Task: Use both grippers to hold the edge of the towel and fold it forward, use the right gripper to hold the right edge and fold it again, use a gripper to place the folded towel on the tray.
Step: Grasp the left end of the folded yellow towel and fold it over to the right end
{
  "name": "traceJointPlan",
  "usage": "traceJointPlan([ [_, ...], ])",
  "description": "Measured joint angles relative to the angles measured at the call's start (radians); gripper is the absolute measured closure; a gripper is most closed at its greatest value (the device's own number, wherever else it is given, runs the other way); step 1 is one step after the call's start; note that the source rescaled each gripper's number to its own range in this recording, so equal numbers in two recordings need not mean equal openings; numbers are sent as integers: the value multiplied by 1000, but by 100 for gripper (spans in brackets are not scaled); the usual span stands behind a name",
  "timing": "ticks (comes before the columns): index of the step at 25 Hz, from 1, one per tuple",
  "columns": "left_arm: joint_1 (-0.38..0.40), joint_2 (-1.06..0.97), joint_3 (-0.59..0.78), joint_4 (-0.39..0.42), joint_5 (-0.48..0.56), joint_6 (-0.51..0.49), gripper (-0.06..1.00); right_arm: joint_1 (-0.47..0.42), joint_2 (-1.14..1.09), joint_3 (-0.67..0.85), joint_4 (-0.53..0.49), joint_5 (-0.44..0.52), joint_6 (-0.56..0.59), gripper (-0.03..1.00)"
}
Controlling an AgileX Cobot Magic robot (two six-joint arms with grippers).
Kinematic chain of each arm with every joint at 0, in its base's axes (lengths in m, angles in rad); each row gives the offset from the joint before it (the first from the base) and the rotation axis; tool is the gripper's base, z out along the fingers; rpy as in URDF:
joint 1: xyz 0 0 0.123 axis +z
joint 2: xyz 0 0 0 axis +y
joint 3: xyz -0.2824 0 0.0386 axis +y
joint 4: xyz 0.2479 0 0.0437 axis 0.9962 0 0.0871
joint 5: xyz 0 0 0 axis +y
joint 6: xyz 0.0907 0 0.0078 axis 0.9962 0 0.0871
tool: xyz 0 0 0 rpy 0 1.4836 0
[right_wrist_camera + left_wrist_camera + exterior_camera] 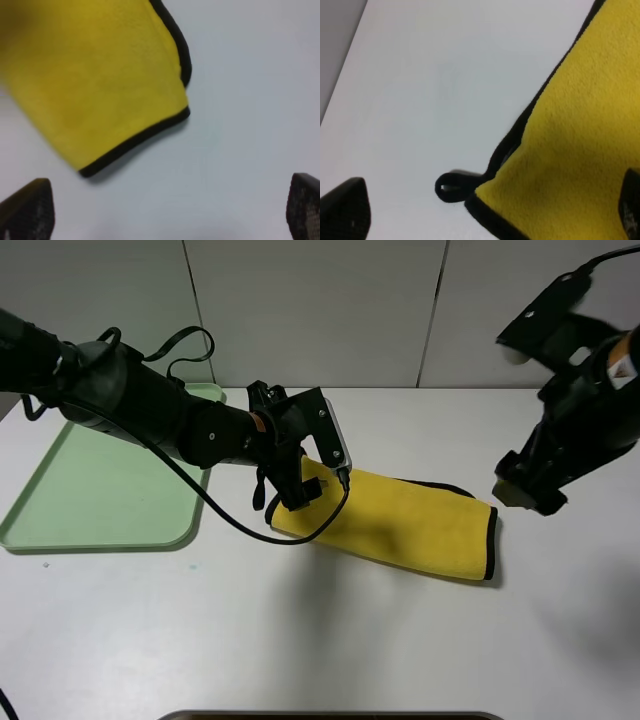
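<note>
The right gripper (165,212), jaws released like the left gripper's (300,490), is held just beyond the right edge (492,540) of the crosswise-laid towel (410,525).

A white table (330,640) carries two things: a pale green tray (90,490) lying flat at its left side, and a folded yellow towel (410,525) with black trim near the middle, apart from the tray

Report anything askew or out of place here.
The folded towel lies slanted on the table, off the tray; its black edges look slightly uneven at the right corner. Nothing spilled or damaged.
</note>
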Motion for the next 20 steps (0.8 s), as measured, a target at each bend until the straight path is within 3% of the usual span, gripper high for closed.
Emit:
traceJointPlan([
  [7, 0, 0, 0, 0, -1, 0, -5, 0, -321, 0, 168, 96, 0, -3],
  [11, 0, 0, 0, -1, -10, -1, -5, 0, -486, 40, 210, 139, 0, -3],
  [20, 0, 0, 0, -1, -18, -1, -5, 0, -917, 318, 253, 163, 118, -3],
])
